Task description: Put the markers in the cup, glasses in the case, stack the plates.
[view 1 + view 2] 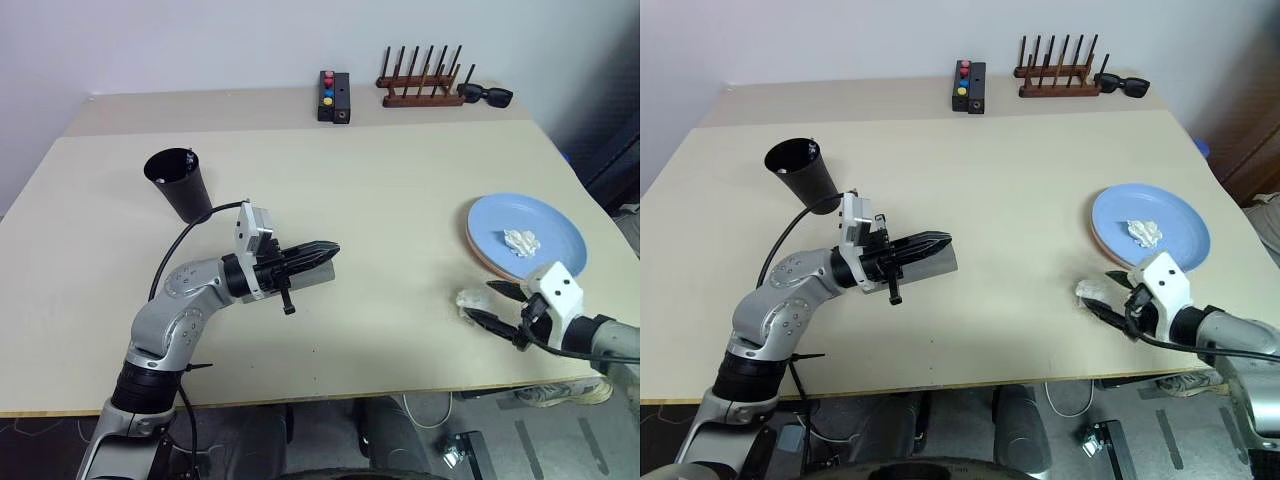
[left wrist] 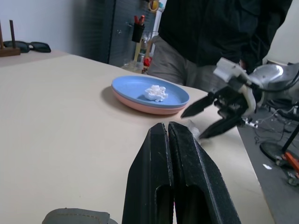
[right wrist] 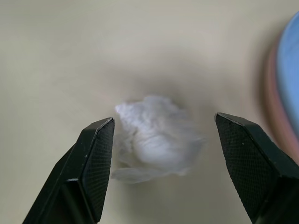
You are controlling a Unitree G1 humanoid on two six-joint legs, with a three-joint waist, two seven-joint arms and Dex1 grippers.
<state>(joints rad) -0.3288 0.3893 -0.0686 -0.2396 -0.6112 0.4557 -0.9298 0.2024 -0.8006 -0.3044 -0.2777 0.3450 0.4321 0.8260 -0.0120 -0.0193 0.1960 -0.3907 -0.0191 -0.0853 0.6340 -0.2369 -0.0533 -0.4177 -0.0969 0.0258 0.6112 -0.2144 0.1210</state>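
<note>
Here the plates [image 1: 545, 238] are seen stacked, blue on pink, by the tabletop's [image 1: 380, 200] right edge, the cup [image 1: 180, 184] toward its left edge. The right hand [image 1: 497, 304] is spread around a white wad [image 3: 154, 140]; the left hand [image 1: 322, 252] is clenched empty over the case [image 1: 312, 274].

Both head eyes look forward and down over the tabletop [image 1: 400, 200], sharing the whole scene. The left wrist camera looks level along its end effector [image 2: 169, 135] toward the stacked plates [image 2: 149, 95] at three o'clock. The right wrist camera hangs close over a white wad [image 3: 156, 140]
</note>
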